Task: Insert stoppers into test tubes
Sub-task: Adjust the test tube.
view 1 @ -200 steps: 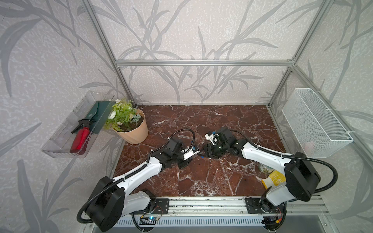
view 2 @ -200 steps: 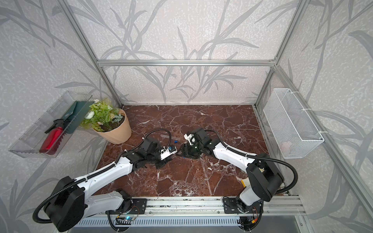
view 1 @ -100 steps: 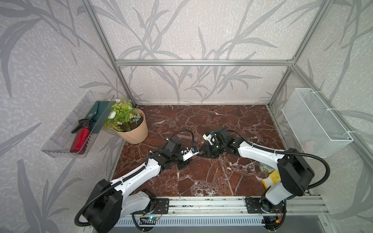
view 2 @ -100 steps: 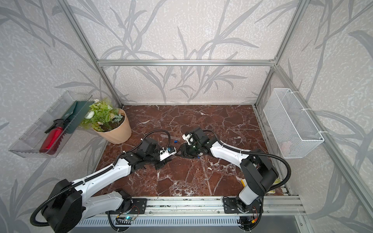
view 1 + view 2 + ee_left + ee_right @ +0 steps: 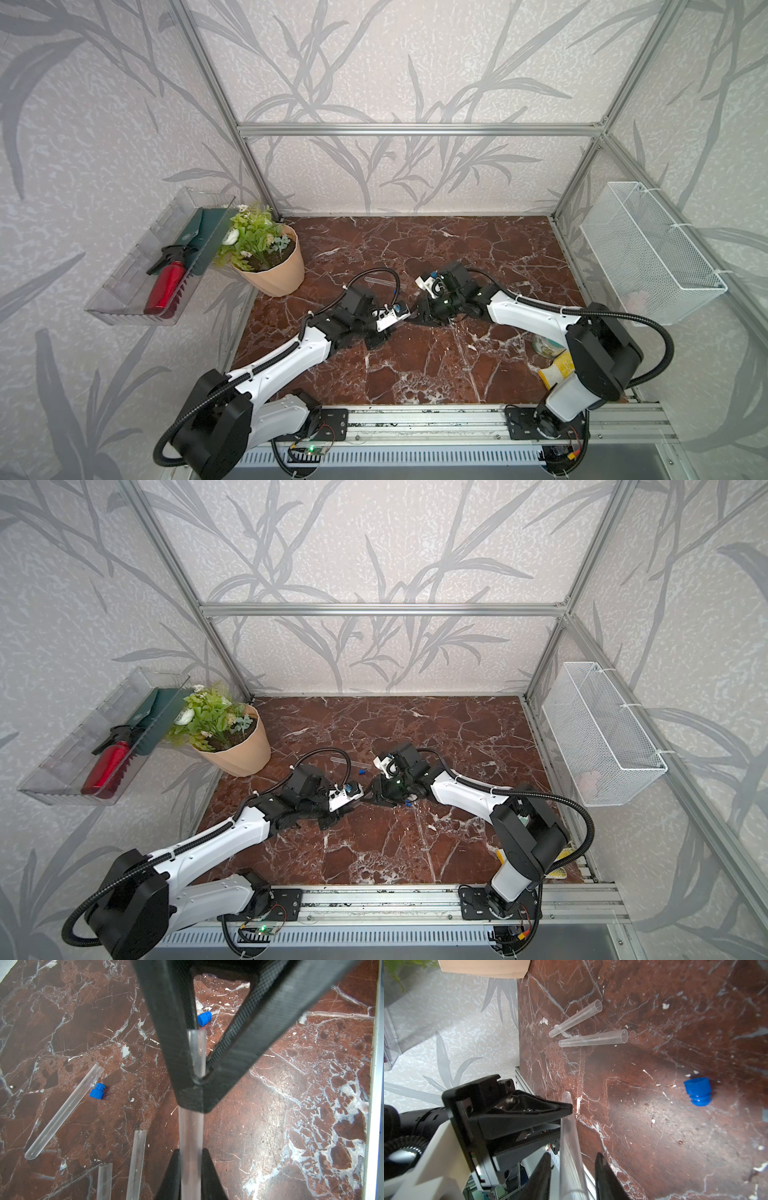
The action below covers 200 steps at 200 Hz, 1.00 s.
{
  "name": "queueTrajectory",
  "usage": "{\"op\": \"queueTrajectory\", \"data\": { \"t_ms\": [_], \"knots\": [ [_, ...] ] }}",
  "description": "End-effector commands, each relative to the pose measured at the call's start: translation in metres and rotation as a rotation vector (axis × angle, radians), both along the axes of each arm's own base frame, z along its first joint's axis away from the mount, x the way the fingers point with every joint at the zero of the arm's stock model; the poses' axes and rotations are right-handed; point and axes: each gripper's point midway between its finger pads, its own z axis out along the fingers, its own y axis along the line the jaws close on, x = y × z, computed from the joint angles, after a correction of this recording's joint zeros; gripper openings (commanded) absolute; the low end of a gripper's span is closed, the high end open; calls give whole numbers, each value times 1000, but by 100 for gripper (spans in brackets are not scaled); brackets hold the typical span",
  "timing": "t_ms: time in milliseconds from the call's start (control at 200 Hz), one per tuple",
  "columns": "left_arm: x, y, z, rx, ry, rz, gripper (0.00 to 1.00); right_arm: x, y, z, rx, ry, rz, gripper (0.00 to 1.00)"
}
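My left gripper (image 5: 190,1153) is shut on a clear test tube (image 5: 190,1130) and holds it level above the marble floor. The tube's open end (image 5: 197,1051) lies between the fingers of my right gripper (image 5: 573,1155), which is open, with a gap on each side of the tube (image 5: 569,1147). In a top view the two grippers meet nose to nose at mid-table (image 5: 413,319). Three more test tubes (image 5: 64,1111) (image 5: 136,1163) (image 5: 104,1180) lie on the floor. Two blue stoppers (image 5: 97,1091) (image 5: 204,1018) lie loose; the right wrist view shows one stopper (image 5: 697,1091).
A potted plant (image 5: 270,266) stands at the back left beside a clear wall shelf (image 5: 124,299) holding a red bottle. A white wire basket (image 5: 648,249) hangs on the right wall. A yellow object (image 5: 557,368) and a jar (image 5: 544,345) sit by the right arm's base.
The right gripper's jaws have narrowed around the tube's open end, and the right arm has edged left toward the left gripper. The left gripper keeps its hold.
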Motion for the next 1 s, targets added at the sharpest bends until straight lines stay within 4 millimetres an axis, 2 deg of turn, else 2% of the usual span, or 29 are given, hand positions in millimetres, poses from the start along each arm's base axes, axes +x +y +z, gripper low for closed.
{"op": "queueTrajectory", "data": {
  "t_ms": [0, 550, 590, 665, 765, 855, 995],
  "knots": [
    [0, -2, 4, -3, -32, -33, 10, 4, 11, 14, 43, -18, 22, 33],
    [2, -2, 4, 5, -41, -31, 10, 3, 13, 13, 51, -9, 31, 21],
    [3, -1, 4, 7, -44, -29, 13, 3, 13, 14, 54, -9, 32, 21],
    [5, 0, 4, 9, -58, -20, 26, 3, 14, 15, 59, -9, 35, 19],
    [6, 1, 4, 6, -74, -11, 38, 2, 14, 18, 67, -12, 40, 18],
    [7, 3, 3, 8, -81, 0, 42, 1, 14, 21, 79, -12, 42, 18],
    [6, 4, -1, 15, -71, 5, 42, -2, 16, 28, 106, -11, 50, 17]
  ]
}}
